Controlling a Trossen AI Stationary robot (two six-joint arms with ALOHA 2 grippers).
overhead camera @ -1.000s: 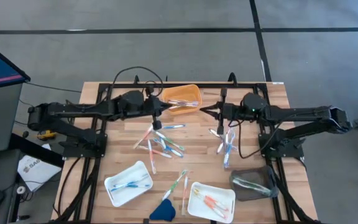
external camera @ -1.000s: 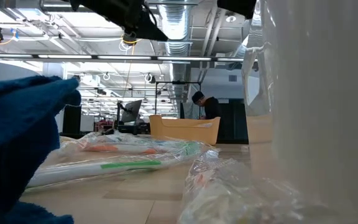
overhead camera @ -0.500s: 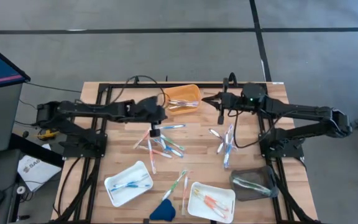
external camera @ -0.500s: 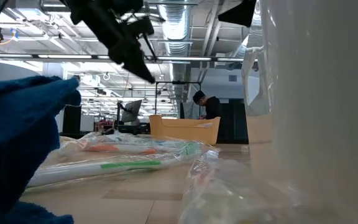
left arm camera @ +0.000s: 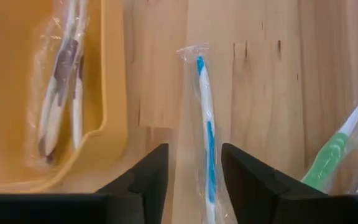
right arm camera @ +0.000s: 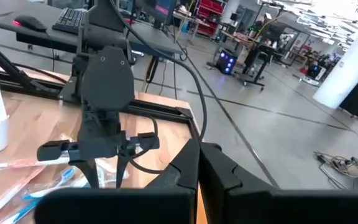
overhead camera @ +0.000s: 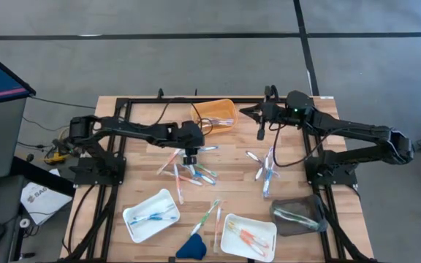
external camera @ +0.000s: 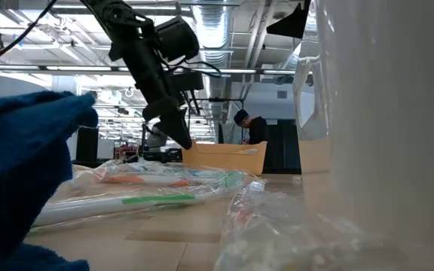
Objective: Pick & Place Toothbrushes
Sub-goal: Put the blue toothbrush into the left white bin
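left claw (overhead camera: 190,158) lowered, opened over toothbrush (left arm camera: 207,140)

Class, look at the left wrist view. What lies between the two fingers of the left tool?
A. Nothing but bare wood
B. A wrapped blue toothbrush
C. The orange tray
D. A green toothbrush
B. A wrapped blue toothbrush lies on the wood in the gap of the left tool; the orange tray sits off to the side.

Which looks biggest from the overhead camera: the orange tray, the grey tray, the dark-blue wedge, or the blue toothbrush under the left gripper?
1. grey tray and orange tray: too alike to rank.
2. dark-blue wedge.
3. blue toothbrush, a thin sliver by the open left gripper.
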